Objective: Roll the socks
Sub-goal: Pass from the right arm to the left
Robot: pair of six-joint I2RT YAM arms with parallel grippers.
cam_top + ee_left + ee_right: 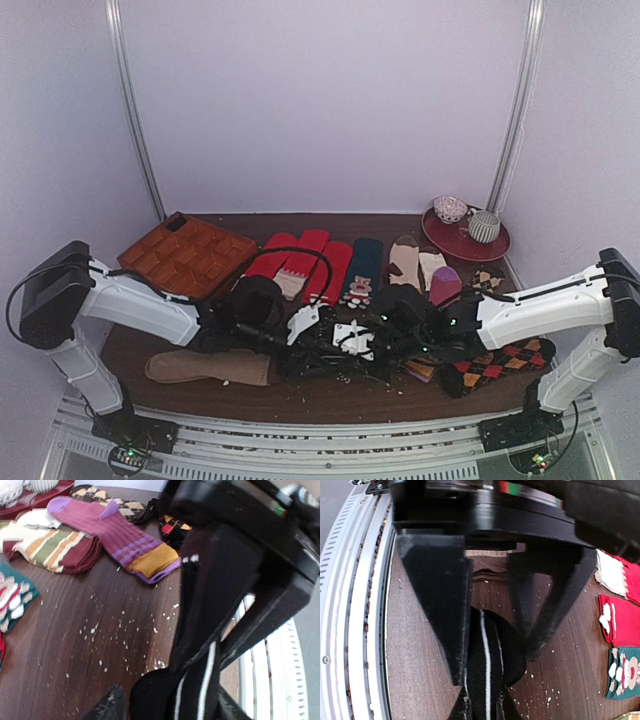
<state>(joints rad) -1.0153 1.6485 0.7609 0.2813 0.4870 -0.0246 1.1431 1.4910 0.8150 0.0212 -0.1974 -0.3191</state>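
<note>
The black sock with thin white stripes [327,350] hangs between my two grippers just above the table's near middle. My right gripper [486,709] is shut on one end of the sock [487,660]; its fingertips [462,707] pinch it at the bottom of the right wrist view. My left gripper [167,710] closes around the sock's rounded other end [195,695]. One fingertip [107,707] sits a sliver off the fabric and the other presses on it. The grippers face each other, left [300,335] and right [378,338], almost touching.
A tan sock [205,367] lies front left and an argyle sock [500,362] front right. Red socks [310,260], a teal sock [360,272] and a magenta sock [115,535] lie behind. A brown tray [185,255] is back left, a red plate [468,245] with cups back right. The table edge rail [360,630] is close.
</note>
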